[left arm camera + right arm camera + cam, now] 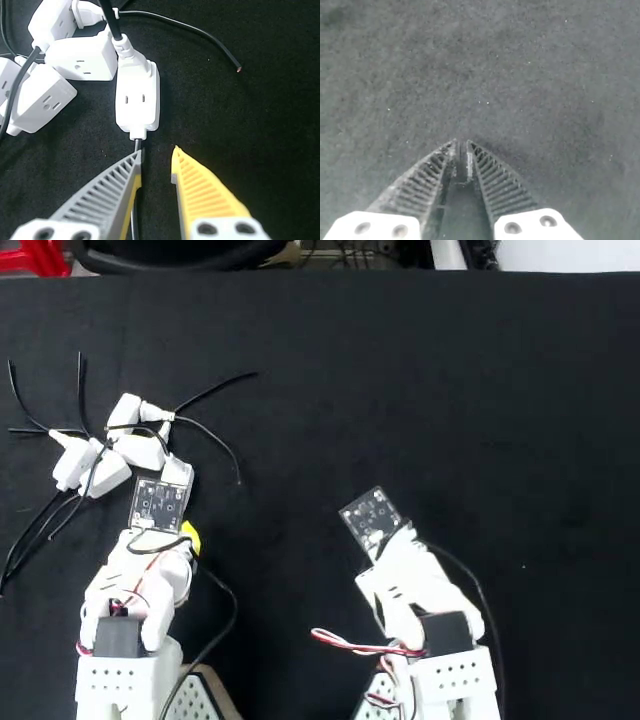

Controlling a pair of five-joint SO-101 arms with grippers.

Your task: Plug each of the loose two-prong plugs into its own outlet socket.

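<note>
A white two-slot outlet socket [137, 100] lies on the black cloth just ahead of my left gripper [156, 155], which is partly open with its grey and yellow fingers apart and the socket's cord showing between them. A white plug [124, 47] on a black cord sits against the socket's far end, and a thin black cord leaves its near end beside the grey fingertip. More white outlet blocks [82, 57] crowd beside it; in the high view they form a cluster [110, 455] with black cords. My right gripper [461, 146] is shut over bare cloth, holding nothing.
The black cloth [450, 390] covers the whole table. A loose black cord with a bare end [239, 69] curves past the socket. The left arm [140, 585] and right arm [415, 580] stand at the near edge. Black cords [30, 530] trail toward the left edge.
</note>
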